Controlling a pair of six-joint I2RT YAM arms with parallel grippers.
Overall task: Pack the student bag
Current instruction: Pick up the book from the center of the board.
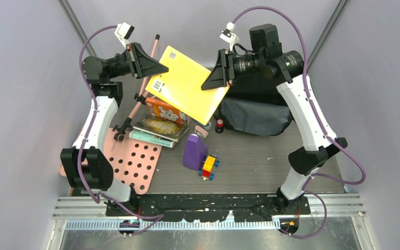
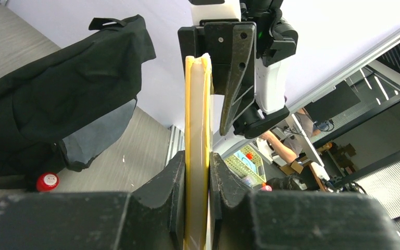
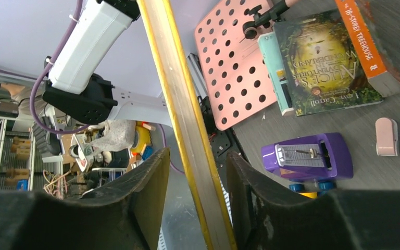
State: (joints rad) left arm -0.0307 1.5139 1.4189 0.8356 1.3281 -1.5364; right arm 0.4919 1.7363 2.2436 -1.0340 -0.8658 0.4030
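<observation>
The left gripper [image 2: 197, 169] pinches one edge of a yellow book [image 1: 190, 88] raised in the air, while the right gripper [image 3: 195, 161] straddles the opposite edge, jaws spread clear of the covers. The student bag [image 1: 255, 114] slumps on the table [image 1: 260, 161] just right of the book.

The top view looked steeply down from above and behind the arm bases over the whole surface [image 1: 260, 161]. The wrist views sat close behind the left claw [image 2: 197, 172] and right claw [image 3: 198, 172], facing each other along the shared yellow book [image 2: 195, 114].
</observation>
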